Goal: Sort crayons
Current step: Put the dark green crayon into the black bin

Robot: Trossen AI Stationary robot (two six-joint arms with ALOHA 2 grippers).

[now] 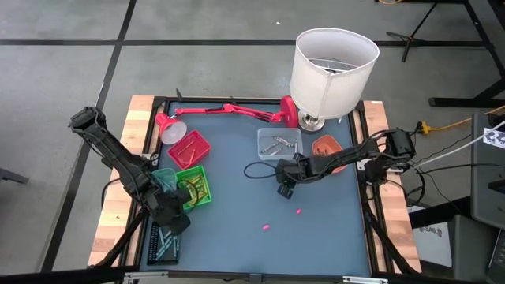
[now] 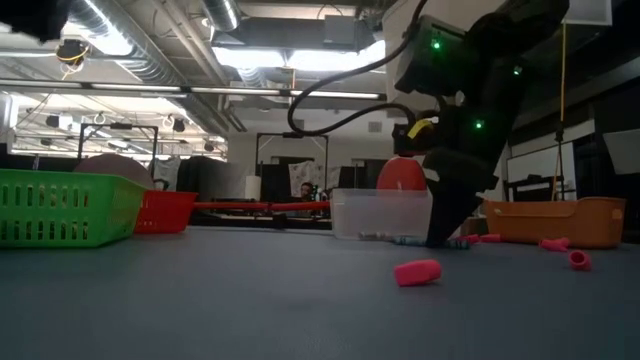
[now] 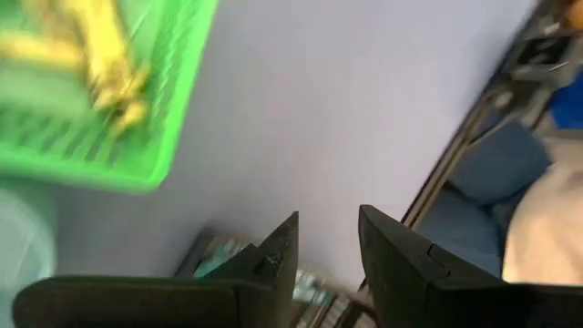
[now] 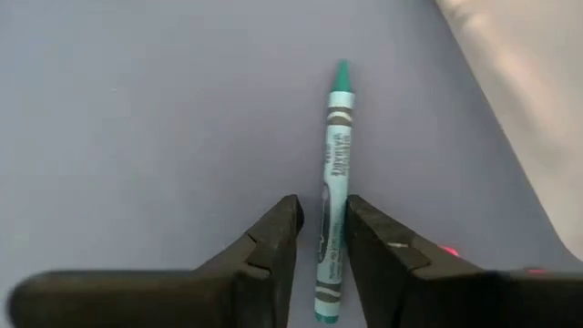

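Teal crayon [image 4: 333, 191] lies flat between right gripper's [image 4: 321, 239] fingers, tip pointing away.

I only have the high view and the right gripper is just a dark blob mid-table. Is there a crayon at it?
Observer: Yes. The right wrist view shows a teal crayon lying on the mat between the fingers of the right gripper, lengthwise along them.
Operator: Is it clamped?
Observer: The fingers sit close on both sides of it, but I cannot tell whether they touch it.
Operator: And the left gripper?
Observer: The left gripper is open with nothing between its fingers, beside the green tray that holds yellow crayons.
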